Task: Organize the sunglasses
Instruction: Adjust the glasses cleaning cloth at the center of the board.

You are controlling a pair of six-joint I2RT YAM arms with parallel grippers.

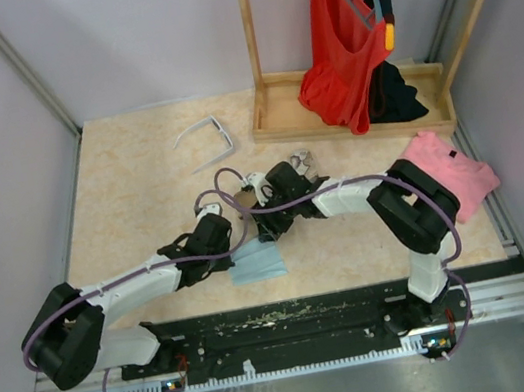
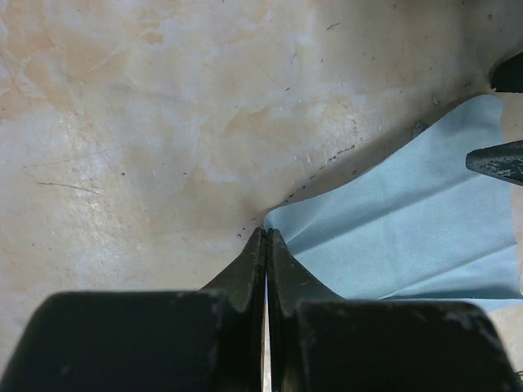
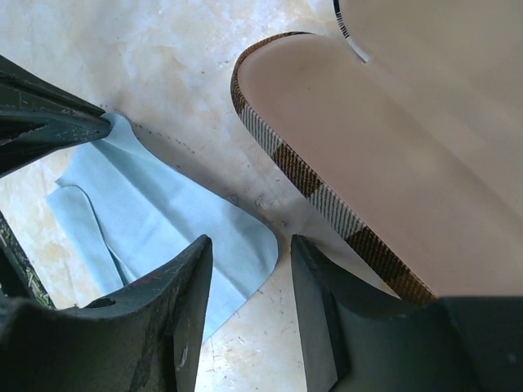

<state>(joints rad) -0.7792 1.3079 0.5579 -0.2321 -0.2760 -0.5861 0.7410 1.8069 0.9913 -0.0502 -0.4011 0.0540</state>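
left gripper (image 2: 266, 235) is pinching, jaws fully together, the corner of the light blue cloth (image 2: 409, 220). right gripper (image 3: 251, 245) is hovering half open over the cloth's edge, holding nothing, beside the brown-checked case (image 3: 351, 147). white-framed sunglasses (image 1: 206, 140) are lying well apart from both grippers, farther up the table (image 1: 132, 209); the dark wire pair (image 1: 300, 160) is lying just beyond the right wrist.

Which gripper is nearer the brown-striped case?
Right. The right gripper, open, hovers just beside the brown-striped case. The left gripper is farther off, pinching the far corner of the blue cloth.
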